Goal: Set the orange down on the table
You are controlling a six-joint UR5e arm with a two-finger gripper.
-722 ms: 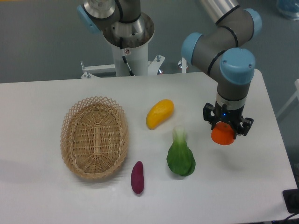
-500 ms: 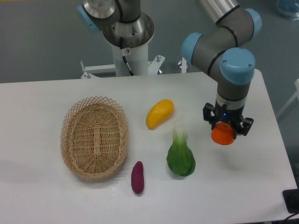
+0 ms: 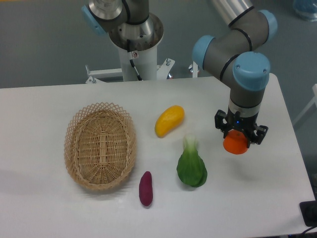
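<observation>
The orange (image 3: 236,144) is small, round and bright, and sits between the fingers of my gripper (image 3: 240,137) on the right side of the white table (image 3: 54,213). The gripper is shut on the orange and points straight down. The orange hangs well above the tabletop, to the right of the green vegetable. The arm's grey wrist with its blue cap stands directly above it.
A green leafy vegetable (image 3: 191,165) lies left of the gripper. A yellow mango-like fruit (image 3: 169,120) lies further back left. A purple sweet potato (image 3: 145,188) lies near the front. An oval wicker basket (image 3: 100,146) stands at the left. The robot base (image 3: 133,34) is behind.
</observation>
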